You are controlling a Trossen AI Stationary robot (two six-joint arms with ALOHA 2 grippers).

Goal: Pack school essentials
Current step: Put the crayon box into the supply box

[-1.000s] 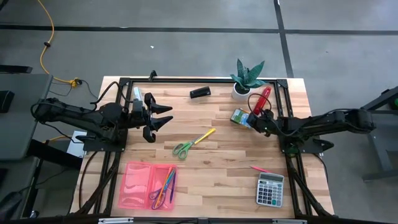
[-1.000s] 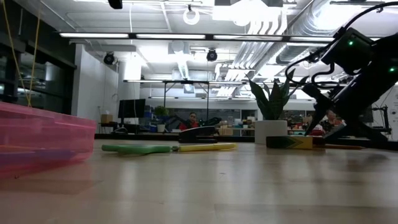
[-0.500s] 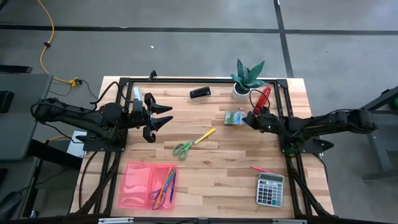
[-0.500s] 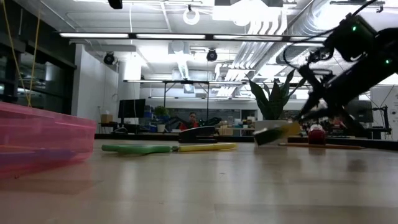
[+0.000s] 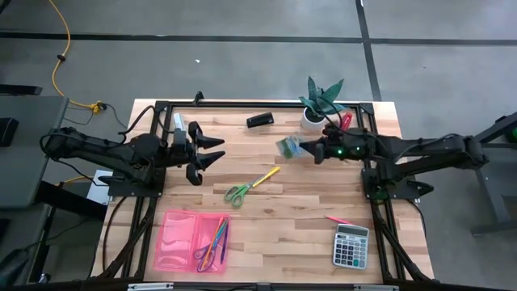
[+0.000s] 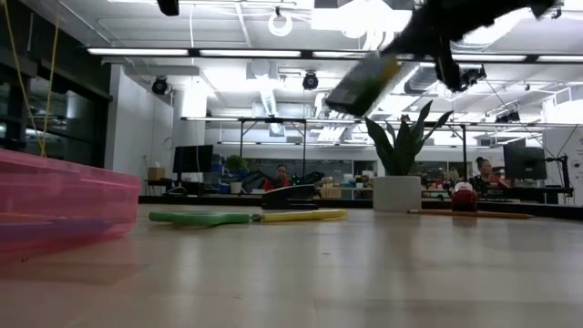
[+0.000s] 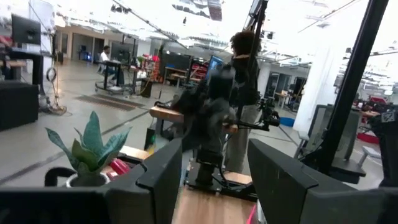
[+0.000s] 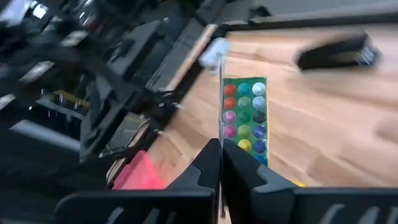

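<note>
A: Right gripper [image 5: 300,149] status?

B: Clenched on the box [image 5: 287,146], a small green-blue one. The right wrist view shows the fingers [image 8: 205,171] pinched together on its edge, with rows of coloured dots on its face. In the low view the box [image 6: 364,84] hangs tilted, well clear of the table [image 5: 307,218].

A: Position over the table?

B: Near the far edge, right of centre, just beside the plant pot [image 5: 313,119]. A black oblong [image 5: 260,120] lies further left along the same edge.

A: Left gripper [image 5: 212,151]?

B: Released, fingers spread, nothing between them. It hangs over the left part of the table, toward the far side. Its wrist view looks across at the plant [image 7: 87,149] and a person [image 7: 239,93] standing beyond the table.

A: Other items?

B: Green scissors [image 5: 237,192] lie mid-table with a yellow pencil [image 5: 266,175] touching their tip end. The pink tray [image 5: 170,250] sits at the near edge, left of centre; its right compartment holds purple scissors [image 5: 203,255] and a few pencils [image 5: 216,236]. The left compartment looks bare, though I cannot tell for sure.

A: Near right corner?

B: Calculator [image 5: 350,246], with a thin red pencil [image 5: 338,219] just beside its far edge.
</note>
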